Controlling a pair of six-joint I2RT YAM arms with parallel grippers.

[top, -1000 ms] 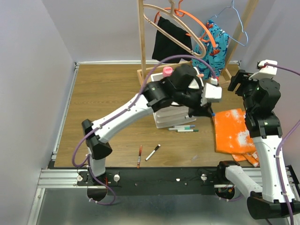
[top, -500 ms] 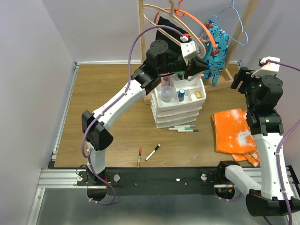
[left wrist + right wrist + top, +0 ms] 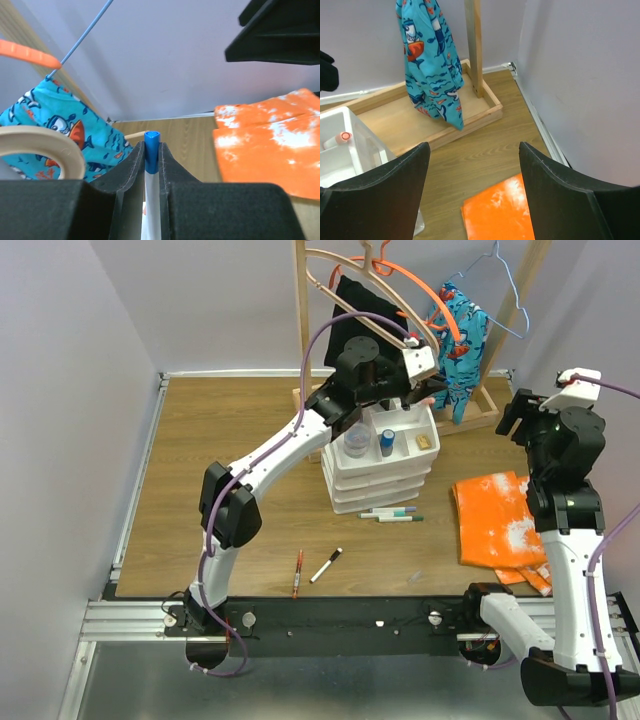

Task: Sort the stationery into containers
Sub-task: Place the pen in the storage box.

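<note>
Left wrist view: blue-capped white pen (image 3: 151, 175) pinched between left fingers (image 3: 127, 172), cap protruding past fingertips. Top external view: left fingers held above rear of white organiser (image 3: 385, 485). Right fingers (image 3: 385, 195) spread wide, held above counter (image 3: 485, 145) beside orange cloth (image 3: 495, 210).

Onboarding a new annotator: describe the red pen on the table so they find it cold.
Start at the white drawer organiser on the wooden table, then come toward the near edge, past the pens lying beside its base. Two loose items lie there: the red pen is the left one, thin and red, while its neighbour, the white marker, is black-tipped and slanted.
</note>
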